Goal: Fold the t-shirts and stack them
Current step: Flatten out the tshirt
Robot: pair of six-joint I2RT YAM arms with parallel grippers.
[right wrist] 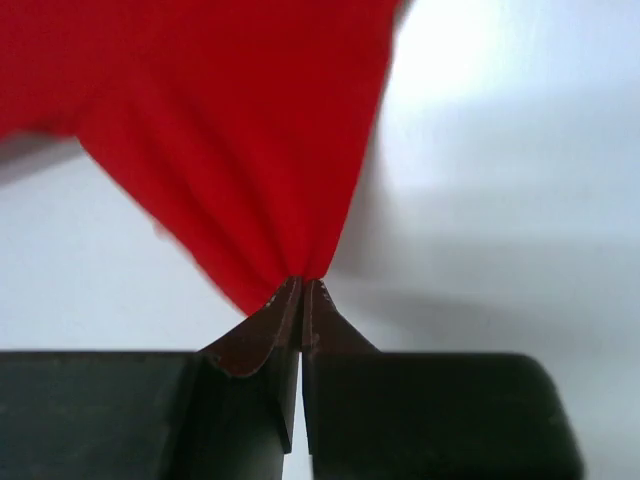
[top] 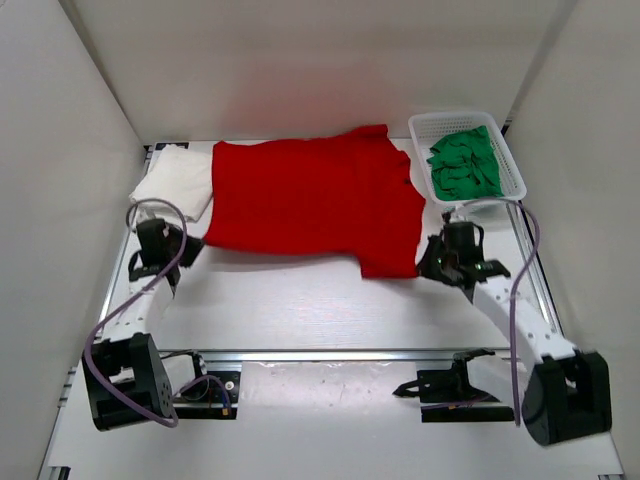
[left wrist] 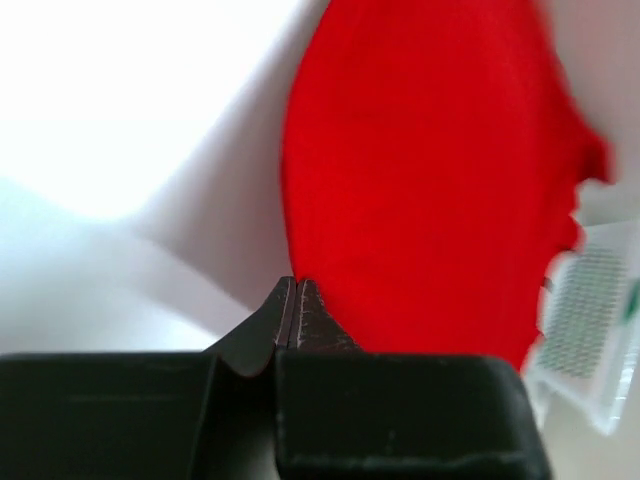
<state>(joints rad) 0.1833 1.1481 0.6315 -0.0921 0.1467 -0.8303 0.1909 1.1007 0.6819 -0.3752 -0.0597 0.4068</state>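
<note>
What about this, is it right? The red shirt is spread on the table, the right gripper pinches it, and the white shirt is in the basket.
Not quite. The green shirt is in the basket; the white shirt lies on the table, beside the red shirt. The top view shows it. The red shirt is held up over the table, not spread on it. The rest is right.

In the left wrist view, the red t-shirt is blurred and runs off the top edge, and the white mesh basket is cut by the right edge. The left end effector has its jaws together at the shirt's edge; we cannot tell whether cloth sits between them. From above, the white t-shirt lies partly under the red one. The green t-shirt is too crumpled for us to make out its sleeves.
</note>
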